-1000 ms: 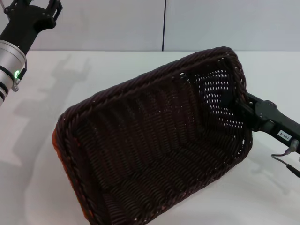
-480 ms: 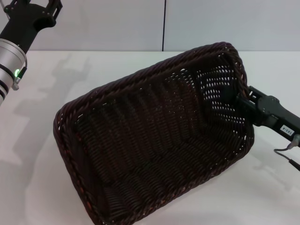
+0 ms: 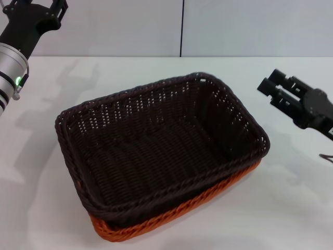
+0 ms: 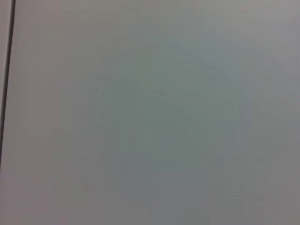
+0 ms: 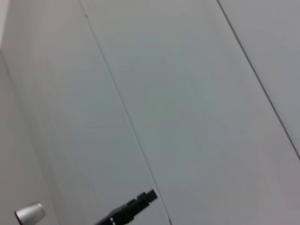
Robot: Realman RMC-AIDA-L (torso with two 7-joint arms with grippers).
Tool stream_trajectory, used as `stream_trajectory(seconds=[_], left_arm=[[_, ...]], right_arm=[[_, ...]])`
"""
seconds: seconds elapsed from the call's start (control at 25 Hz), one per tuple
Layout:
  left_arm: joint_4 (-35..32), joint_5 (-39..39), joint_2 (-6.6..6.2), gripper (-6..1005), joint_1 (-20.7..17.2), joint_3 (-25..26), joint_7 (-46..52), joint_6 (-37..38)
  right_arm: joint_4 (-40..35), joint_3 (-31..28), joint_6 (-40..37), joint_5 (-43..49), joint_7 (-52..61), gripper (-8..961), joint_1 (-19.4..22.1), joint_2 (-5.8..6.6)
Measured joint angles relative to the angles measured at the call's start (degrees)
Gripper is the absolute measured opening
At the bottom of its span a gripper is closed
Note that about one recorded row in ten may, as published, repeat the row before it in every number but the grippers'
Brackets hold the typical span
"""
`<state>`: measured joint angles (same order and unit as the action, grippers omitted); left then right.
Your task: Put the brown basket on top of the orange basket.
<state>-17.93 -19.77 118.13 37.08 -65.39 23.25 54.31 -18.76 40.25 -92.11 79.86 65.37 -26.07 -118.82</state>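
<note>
- While judging the placing step as all but done, note the rectangular, very dark brown woven wicker-style basket (image 3: 156,151) sitting level and nested in the top of the rectangular bright orange woven wicker-style basket (image 3: 208,200). Only the orange braided rim and a strip of side show, along the near and right edges.
- Both resting on the plain white table (image 3: 291,208), near the middle of the head view.
- Right black gripper (image 3: 274,86): spread open, holding nothing, hovering just off the brown basket's right end and clear of its rim.
- To finish well: lift up and outward, away from the stack, keeping the fingertips off the braided rim so as not to snag, drag or tip the upper basket. Check that the seating is even on all four sides.
- Left black gripper (image 3: 32,11): parked high at the far left, well apart from both baskets.
- Counted: one brown basket, one orange basket, two grippers, one table.
</note>
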Motion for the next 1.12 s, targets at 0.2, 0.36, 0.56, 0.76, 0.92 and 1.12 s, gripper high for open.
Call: stream_trajectory(seconds=[0.2, 0.36, 0.56, 0.76, 0.92, 1.12], left_arm=[[0.00, 0.07, 0.00, 605, -0.42, 0.10, -0.02, 0.00], [0.00, 0.09, 0.00, 605, -0.82, 0.48, 0.09, 0.11], [0.00, 0.09, 0.00, 605, -1.28, 0.53, 0.47, 0.57], [0.00, 0.11, 0.11, 605, -1.39, 0.71, 0.69, 1.00], [0.00, 0.29, 0.29, 605, -1.75, 1.20, 1.34, 1.89], [0.98, 0.32, 0.51, 605, -3.47, 1.21, 3.40, 6.08]], right_arm=[[-2.65, 0.01, -2.10, -1.12, 0.00, 574, 0.12, -0.03], [-4.45, -0.03, -3.06, -3.12, -1.89, 574, 0.36, -0.03], [-4.54, -0.06, -3.49, -9.34, -11.66, 575, 1.52, -0.02], [-1.89, -0.15, -2.20, -18.70, -23.46, 575, 2.60, -0.15], [2.44, -0.64, 0.95, -27.96, -33.71, 575, 2.40, -0.12], [5.84, -0.73, 8.38, -41.25, -40.01, 574, 1.39, -0.11]])
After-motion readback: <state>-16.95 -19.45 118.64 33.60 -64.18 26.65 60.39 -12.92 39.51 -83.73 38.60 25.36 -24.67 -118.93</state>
